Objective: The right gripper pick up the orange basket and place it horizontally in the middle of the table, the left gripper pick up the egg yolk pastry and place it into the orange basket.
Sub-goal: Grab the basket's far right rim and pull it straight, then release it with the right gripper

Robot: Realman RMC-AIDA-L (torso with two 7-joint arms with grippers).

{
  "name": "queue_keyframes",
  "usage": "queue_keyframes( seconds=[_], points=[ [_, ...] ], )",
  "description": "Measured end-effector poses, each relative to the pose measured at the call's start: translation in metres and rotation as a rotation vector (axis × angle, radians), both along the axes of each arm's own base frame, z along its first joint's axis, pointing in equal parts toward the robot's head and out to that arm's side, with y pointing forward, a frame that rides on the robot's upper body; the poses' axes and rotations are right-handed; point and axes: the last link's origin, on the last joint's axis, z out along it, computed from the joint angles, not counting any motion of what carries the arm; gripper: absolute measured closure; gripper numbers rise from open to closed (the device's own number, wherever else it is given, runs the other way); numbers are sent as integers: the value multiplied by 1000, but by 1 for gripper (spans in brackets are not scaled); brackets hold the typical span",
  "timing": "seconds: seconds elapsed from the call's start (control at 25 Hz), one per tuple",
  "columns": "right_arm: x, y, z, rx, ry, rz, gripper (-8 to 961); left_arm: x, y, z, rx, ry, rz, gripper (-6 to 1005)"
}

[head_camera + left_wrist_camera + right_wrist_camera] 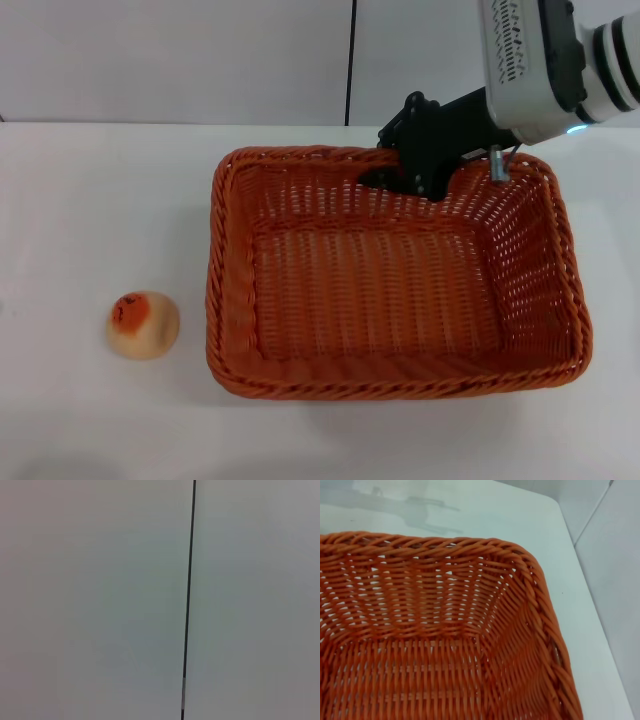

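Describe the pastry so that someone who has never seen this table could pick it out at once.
On the white table, start at the big orange basket in the middle, where the right gripper sits at the far rim. Look to the robot's left of it, near the front: the pastry lies there alone, apart from the basket. It is a small pale dome with an orange-red patch on top.

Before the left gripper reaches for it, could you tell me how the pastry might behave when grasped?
The pastry is a rounded dome, so it may roll if nudged sideways. Its soft-looking, glazed top could dent or smear under a firm squeeze. It looks small, so probably light.
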Motion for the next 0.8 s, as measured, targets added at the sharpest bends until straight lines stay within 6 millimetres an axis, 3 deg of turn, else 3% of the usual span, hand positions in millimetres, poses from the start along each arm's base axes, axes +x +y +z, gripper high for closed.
queue_keyframes(
  seconds=[0.8],
  points=[
    [-2, 4, -12, 37, -11, 40, 747, 0, -5, -1, 0, -5, 2, 173]
  ],
)
